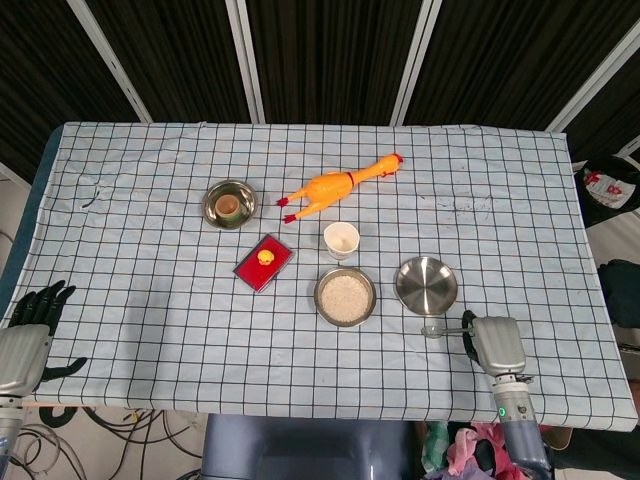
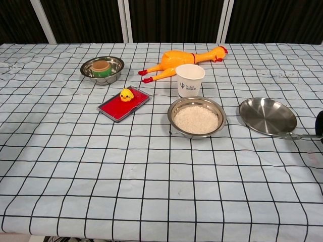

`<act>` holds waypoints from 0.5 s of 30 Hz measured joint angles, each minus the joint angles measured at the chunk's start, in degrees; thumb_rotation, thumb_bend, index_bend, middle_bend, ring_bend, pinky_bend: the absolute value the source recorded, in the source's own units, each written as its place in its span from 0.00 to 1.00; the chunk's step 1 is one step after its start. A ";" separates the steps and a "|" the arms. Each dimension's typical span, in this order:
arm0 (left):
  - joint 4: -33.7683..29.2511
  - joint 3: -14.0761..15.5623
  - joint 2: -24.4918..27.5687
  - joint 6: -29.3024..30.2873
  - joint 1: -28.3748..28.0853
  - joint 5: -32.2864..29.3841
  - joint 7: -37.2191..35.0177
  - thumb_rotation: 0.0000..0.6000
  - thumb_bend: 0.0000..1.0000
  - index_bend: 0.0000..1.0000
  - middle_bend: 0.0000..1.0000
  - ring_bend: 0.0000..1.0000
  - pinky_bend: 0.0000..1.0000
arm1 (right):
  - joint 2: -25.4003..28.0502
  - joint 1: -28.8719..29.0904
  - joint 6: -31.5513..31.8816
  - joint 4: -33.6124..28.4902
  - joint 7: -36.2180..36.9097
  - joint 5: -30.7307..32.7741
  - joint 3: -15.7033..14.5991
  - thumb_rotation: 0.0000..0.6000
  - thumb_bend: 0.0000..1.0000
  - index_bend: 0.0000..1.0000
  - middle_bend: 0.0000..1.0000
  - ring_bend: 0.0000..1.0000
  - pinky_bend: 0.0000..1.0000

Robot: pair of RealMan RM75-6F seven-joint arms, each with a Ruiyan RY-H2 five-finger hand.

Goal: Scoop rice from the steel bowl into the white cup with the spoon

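Now the right hand [image 1: 497,344] grips the spoon [image 1: 440,329] just right of the rice-filled steel bowl [image 1: 345,296], bowl-end leading, likely for scooping; white cup [image 1: 341,240] waits just behind. Left hand [image 1: 28,325] rests open, well apart.

steel bowl [image 1: 345,296]: rice-filled, frame centre | white cup [image 1: 341,240]: upright, just above bowl | spoon [image 1: 440,329]: metal, lower right, handle pointing right

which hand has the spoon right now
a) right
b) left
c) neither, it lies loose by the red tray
a: the right hand holds the spoon by its handle near the empty steel plate, while the left hand sits at the table's far left edge with nothing in it.
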 measured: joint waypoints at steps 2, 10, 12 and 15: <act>-0.04 0.01 0.00 -0.07 -0.01 -0.05 0.00 1.00 0.02 0.00 0.00 0.00 0.00 | -0.23 0.11 1.11 0.68 -0.02 -0.73 0.55 1.00 0.44 0.70 1.00 1.00 1.00; -0.31 0.04 0.06 -0.25 -0.09 -0.03 -0.19 1.00 0.02 0.00 0.00 0.00 0.00 | -0.82 1.85 2.21 2.19 -3.77 -2.02 2.49 1.00 0.44 0.71 1.00 1.00 1.00; -0.38 0.02 0.12 -0.23 -0.11 0.03 -0.40 1.00 0.02 0.00 0.00 0.00 0.00 | -1.04 2.48 2.26 2.38 -5.35 -2.08 3.10 1.00 0.44 0.71 1.00 1.00 1.00; -0.49 -0.04 0.21 -0.14 -0.12 0.12 -0.72 1.00 0.02 0.00 0.00 0.00 0.00 | -1.42 3.36 2.23 2.52 -7.35 -2.11 3.84 1.00 0.44 0.71 1.00 1.00 1.00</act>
